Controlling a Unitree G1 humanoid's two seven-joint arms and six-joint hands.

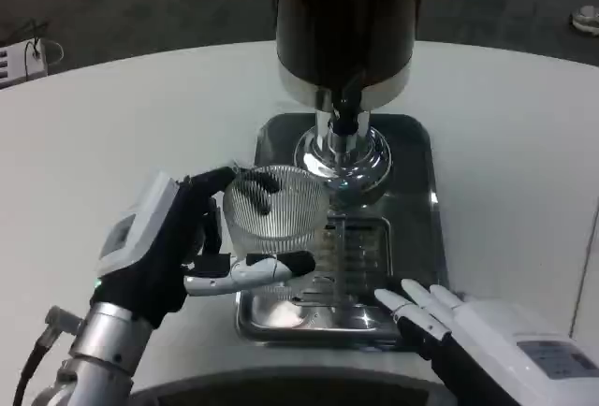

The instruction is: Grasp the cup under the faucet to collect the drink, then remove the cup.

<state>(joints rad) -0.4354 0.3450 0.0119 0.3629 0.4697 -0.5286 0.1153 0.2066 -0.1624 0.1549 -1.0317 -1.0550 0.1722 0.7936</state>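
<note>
A clear ribbed cup (277, 208) is held upright above the steel drip tray (412, 144), in front of and a little left of the dispenser's black faucet (348, 118). My left hand (178, 242) wraps around the cup from the left, with fingers behind it and the thumb across its front. My right hand (449, 317) hovers over the tray's front right corner, fingers stretched out and apart, holding nothing. The dark drink dispenser (344, 22) rises on a chrome foot (343, 155) at the back of the tray.
A slotted grate (360, 247) lies in the tray to the right of the cup. The white round table (112, 144) spreads wide on both sides. A white power strip (21, 58) sits on the floor at the far left.
</note>
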